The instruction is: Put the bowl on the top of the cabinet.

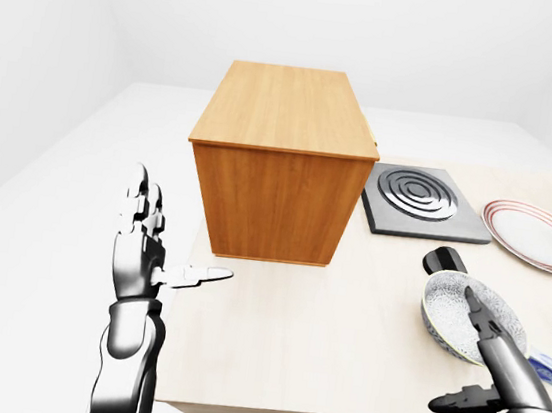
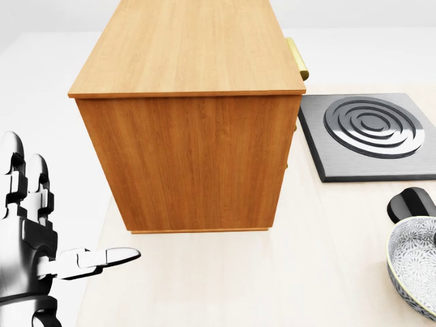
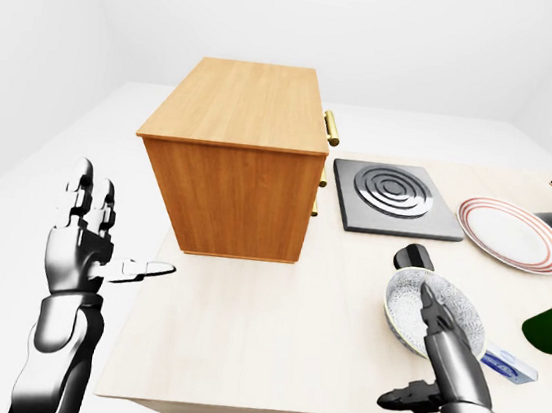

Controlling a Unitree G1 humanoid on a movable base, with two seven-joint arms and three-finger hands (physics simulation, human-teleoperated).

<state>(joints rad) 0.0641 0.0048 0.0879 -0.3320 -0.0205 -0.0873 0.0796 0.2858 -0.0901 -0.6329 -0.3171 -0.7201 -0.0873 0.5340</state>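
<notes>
Left hand [image 1: 151, 242] upright, fingers spread, off the worktop's [image 1: 320, 343] left edge; right hand [image 1: 483, 368] open, fingertip over the bowl [image 1: 454, 314]; cabinet [image 1: 280, 157] top bare.

Bright even simulator light, soft faint shadow beside the cabinet [image 1: 279, 162], no glare, sharp throughout, no blur

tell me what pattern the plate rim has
Red and white concentric stripes round the plate rim, clearest in the right-eye view.
</notes>
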